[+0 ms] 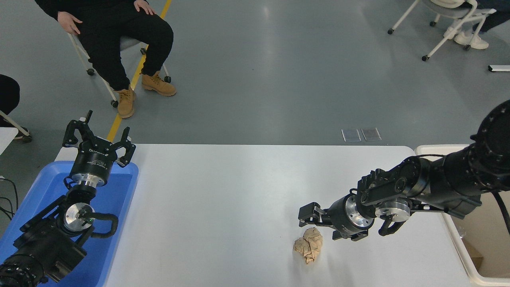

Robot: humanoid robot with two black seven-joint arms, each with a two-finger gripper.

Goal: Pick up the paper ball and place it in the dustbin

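Observation:
The paper ball (308, 246), a lumpy tan wad, lies on the white table (223, 199) right of centre, near the front. My right gripper (315, 222) comes in from the right, points almost straight down and hangs open just behind and above the ball; nothing is between its fingers. The dustbin (428, 149), cream-beige with a thick rim, stands off the table's right end, partly hidden by my right arm. Over at the lower left, my left gripper (97, 139) is parked open above a blue tray.
The shallow blue tray (119, 191) lies at the table's left end under the left arm. A person sits on a chair (119, 44) beyond the far left corner. Another wheeled chair stands at the far right.

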